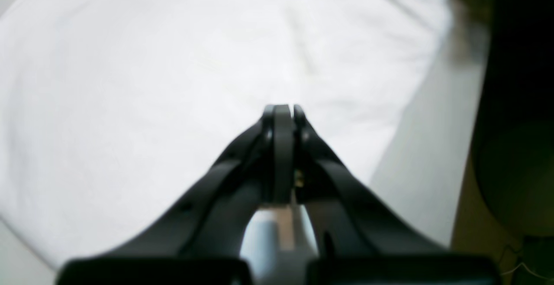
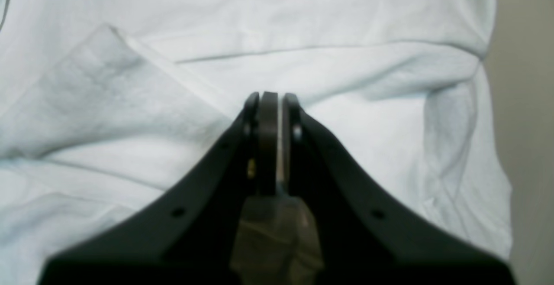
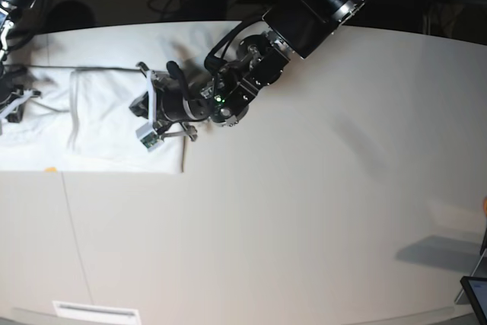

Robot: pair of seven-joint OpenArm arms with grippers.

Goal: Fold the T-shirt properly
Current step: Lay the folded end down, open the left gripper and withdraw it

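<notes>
Your left end effector (image 3: 144, 116), pressed together, hovers over the shirt (image 3: 106, 123) at the tabletop (image 3: 304, 211) far-left corner; right end effector (image 2: 272, 98) likewise closed, empty, above wrinkles, likely to smooth.

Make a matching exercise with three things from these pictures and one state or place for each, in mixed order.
Things:
1. T-shirt
2. left pincer
3. table

States or places:
a. closed, over the white cloth
b. white, lying at the table's far left part in the base view
c. pale surface, bearing the cloth

Pairs: 1-b, 2-a, 3-c
</notes>
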